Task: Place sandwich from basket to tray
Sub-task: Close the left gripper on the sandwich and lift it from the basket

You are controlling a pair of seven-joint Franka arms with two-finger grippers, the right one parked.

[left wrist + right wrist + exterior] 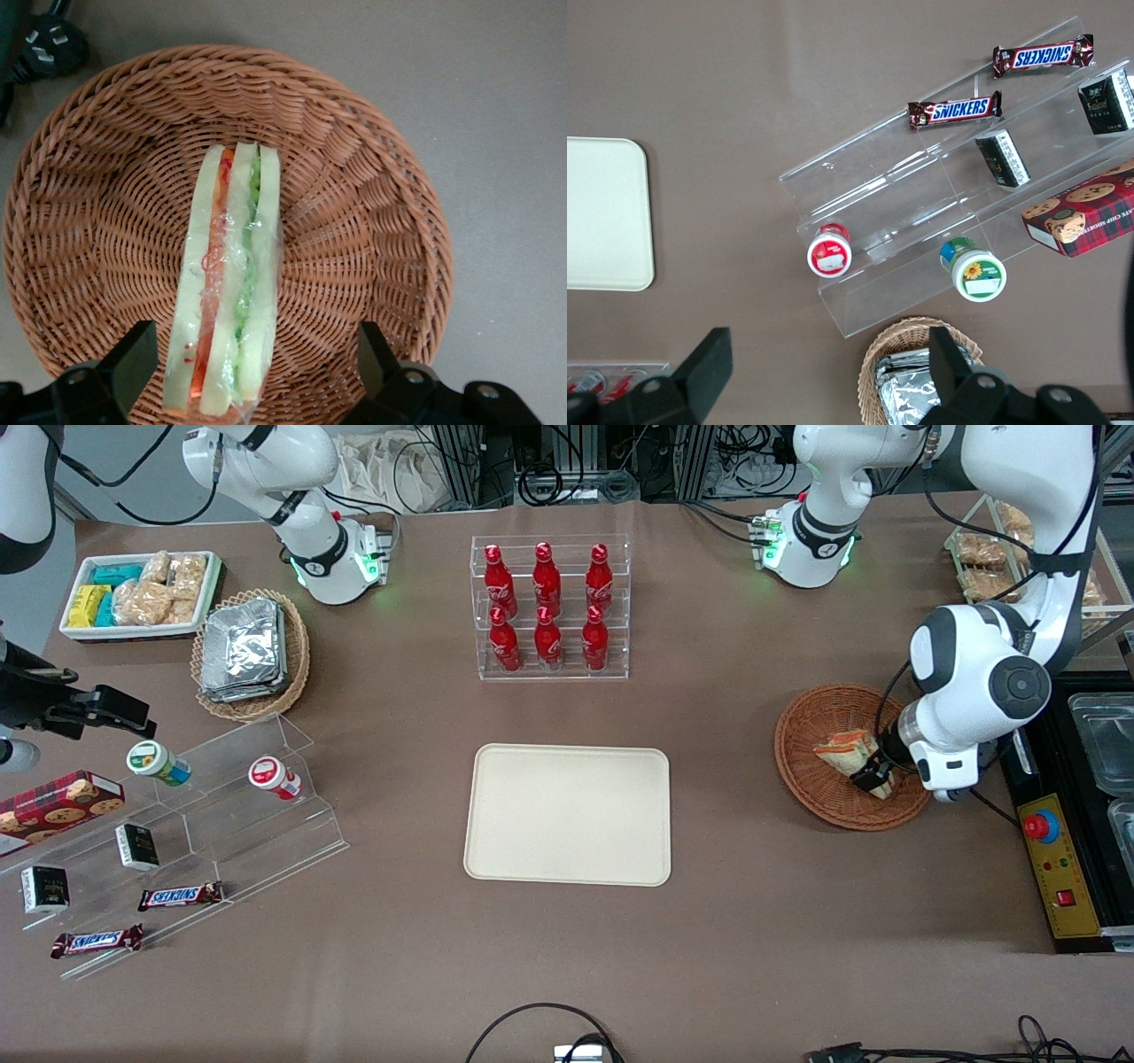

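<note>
One sandwich [849,749] lies in the basket [815,726], at the right of the front frame, toward the working arm's end of the table. The gripper [873,775] is low over the basket, its fingers [133,359] spread wide, one on each side of the sandwich, neither visibly touching it. In the wrist view the sandwich [229,283] stands on edge: three bread slices with a red-orange layer and a green layer between them, in clear wrap.

One tray [569,815] sits at frame centre, bare, well apart from the basket.

Count, front view:
- Six red bottles [547,602] in a clear rack, two rows of three, upper centre.
- Two Snickers bars [180,895], lower left.
- Two small cups [275,777] on the clear stepped stand [266,833].
- One tan basket [297,664] of foil packs [241,648], upper left.
</note>
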